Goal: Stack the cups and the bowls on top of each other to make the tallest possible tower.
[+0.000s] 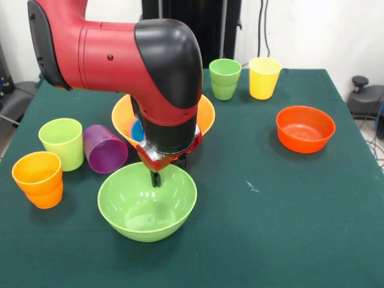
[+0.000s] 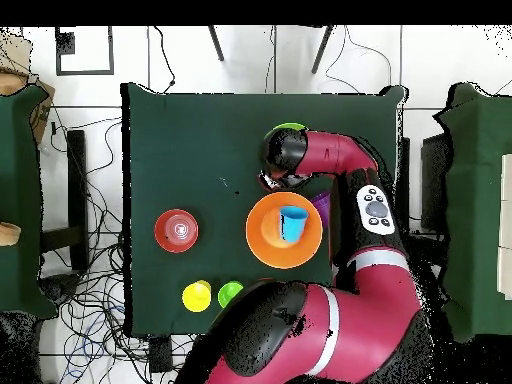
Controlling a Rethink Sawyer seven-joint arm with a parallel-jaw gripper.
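Note:
My gripper point(image 1: 168, 170) hangs at the far rim of the large lime-green bowl point(image 1: 120, 210), which rests on the table. One finger point(image 1: 155, 178) is inside the bowl and the other is behind the rim, so the gripper is open. The large orange bowl point(image 1: 122, 115) stands right behind it with the blue cup point(image 1: 137, 130) inside. In the overhead view the arm hides most of the lime bowl point(image 2: 290, 130); the orange bowl point(image 2: 265, 235) and blue cup point(image 2: 293, 223) show clearly.
A lime cup point(image 1: 62, 143), a purple cup point(image 1: 105, 149) lying on its side and an orange cup point(image 1: 38, 179) stand at the left. A darker green cup point(image 1: 225, 78) and a yellow cup point(image 1: 264, 77) stand at the back. The red-orange bowl point(image 1: 305, 128) is at the right.

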